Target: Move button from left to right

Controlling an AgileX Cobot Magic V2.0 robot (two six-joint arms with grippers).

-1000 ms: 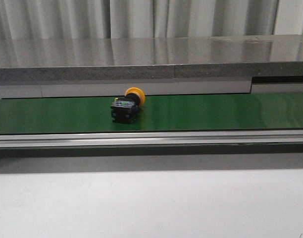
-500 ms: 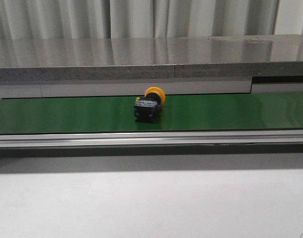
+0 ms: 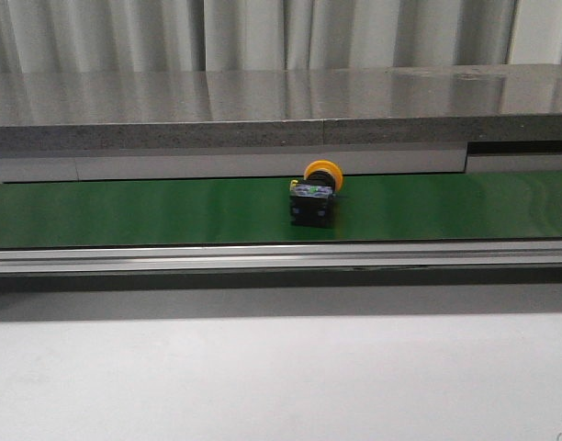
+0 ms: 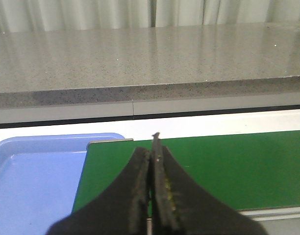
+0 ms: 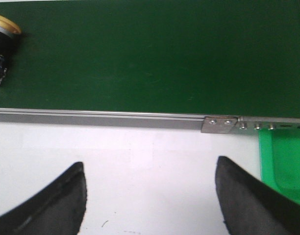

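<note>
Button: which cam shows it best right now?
Front view. The whole button shows there, yellow cap and black body, lying on the green belt. The right wrist view catches only part of it, cut off at the frame edge. The left wrist view shows none of it, just belt and a blue tray.

My left gripper [image 4: 151, 183]: jaws pressed together along their full length, nothing between them, black fingers [image 4: 136, 196] meeting in one narrow seam. My right gripper [image 5: 150, 196]: jaws spread wide, black fingertips [image 5: 62, 200] well apart, nothing between them. Neither arm appears in the front view.
</note>
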